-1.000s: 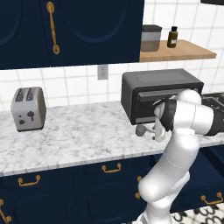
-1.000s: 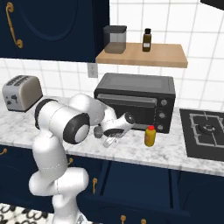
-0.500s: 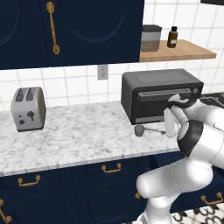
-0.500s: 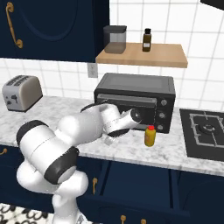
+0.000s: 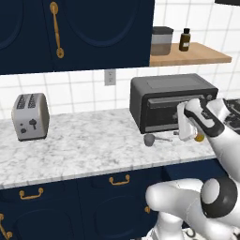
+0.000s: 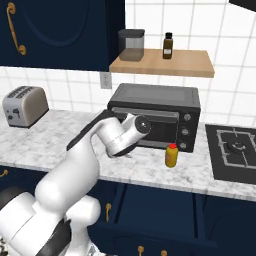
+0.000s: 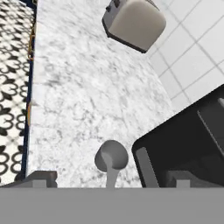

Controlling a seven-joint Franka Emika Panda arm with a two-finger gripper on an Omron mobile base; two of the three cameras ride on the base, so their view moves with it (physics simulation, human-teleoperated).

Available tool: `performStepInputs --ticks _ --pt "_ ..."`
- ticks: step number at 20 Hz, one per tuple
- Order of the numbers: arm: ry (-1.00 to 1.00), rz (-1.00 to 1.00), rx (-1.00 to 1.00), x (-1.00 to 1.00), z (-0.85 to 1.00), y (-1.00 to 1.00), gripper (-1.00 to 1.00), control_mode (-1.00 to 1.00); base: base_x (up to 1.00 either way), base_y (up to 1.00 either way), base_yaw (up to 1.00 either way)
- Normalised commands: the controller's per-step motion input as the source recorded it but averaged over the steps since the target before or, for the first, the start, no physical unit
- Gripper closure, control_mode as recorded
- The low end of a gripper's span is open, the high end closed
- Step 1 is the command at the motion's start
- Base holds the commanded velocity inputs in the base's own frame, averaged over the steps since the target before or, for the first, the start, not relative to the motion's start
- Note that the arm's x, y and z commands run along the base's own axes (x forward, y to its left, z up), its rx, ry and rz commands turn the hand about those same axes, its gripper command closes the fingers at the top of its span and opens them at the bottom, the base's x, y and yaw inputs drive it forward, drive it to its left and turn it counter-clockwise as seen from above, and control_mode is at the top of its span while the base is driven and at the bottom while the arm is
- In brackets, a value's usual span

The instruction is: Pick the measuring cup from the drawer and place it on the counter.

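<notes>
Looking from the left base view, the measuring cup lies on the bench just in front of the black toaster oven, bowl to the left and thin handle running right toward the end effector. The white hand hangs near the handle's far end, and whether it touches the handle cannot be told from this side. A silver toaster stands well apart at the left of the bench. Above, a wooden shelf carries a grey canister and a small dark bottle. Navy drawers with brass pulls run under the bench edge.

From the right base view, the arm's wrist sits in front of the toaster oven and hides the cup. A yellow bottle with a red cap stands upright on the bench beside the oven's right front corner. A stovetop lies to the right.

From the hand view, the cup rests on the marbled bench, with its bowl away from the camera and its handle pointing back between the two finger tips, which stand spread wide on either side, clear of the handle. The toaster shows near the upper edge.
</notes>
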Motion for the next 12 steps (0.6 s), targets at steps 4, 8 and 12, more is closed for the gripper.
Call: performStepInputs --ticks 4,8,12 --pt "0.0 0.03 -0.02 -0.09 0.64 0.0 -1.0 -1.0 0.0 0.0 0.0" --pt "-0.17 0.03 -0.04 -0.56 0.44 0.0 -1.0 -1.0 0.0 0.0 0.0" --pt "-0.31 0.07 -0.06 -0.7 0.1 0.0 -1.0 -1.0 0.0 0.0 0.0"
